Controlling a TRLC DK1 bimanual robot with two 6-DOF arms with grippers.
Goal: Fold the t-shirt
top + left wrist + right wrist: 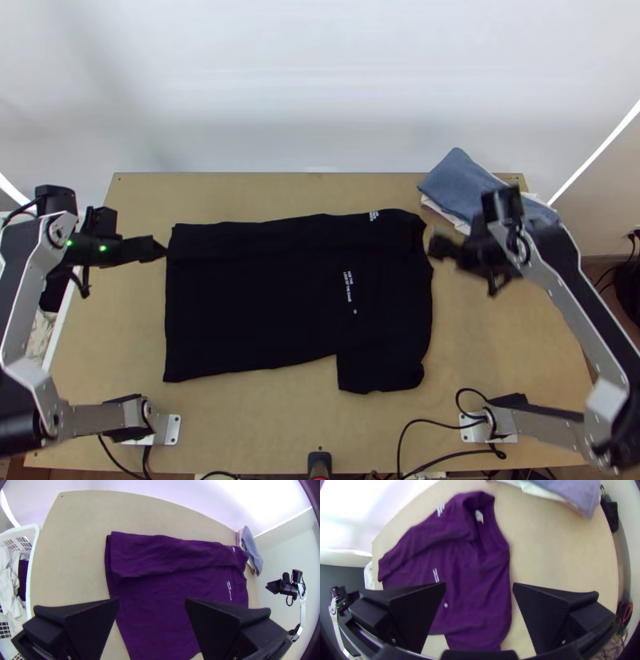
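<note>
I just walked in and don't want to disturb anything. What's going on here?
A two-armed robot is partway through folding a dark t-shirt, but nothing is gripping it right now. The left tool is open by the hem end, the right tool open near the collar. The shirt lies on the table, its far side folded inward and its near sleeve spread out. Folded cloths sit at the far right.

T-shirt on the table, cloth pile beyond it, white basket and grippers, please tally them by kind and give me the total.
T-shirt: 1
Cloth pile: 1
White basket: 1
Grippers: 2 (left gripper, right gripper)
Total: 5
</note>
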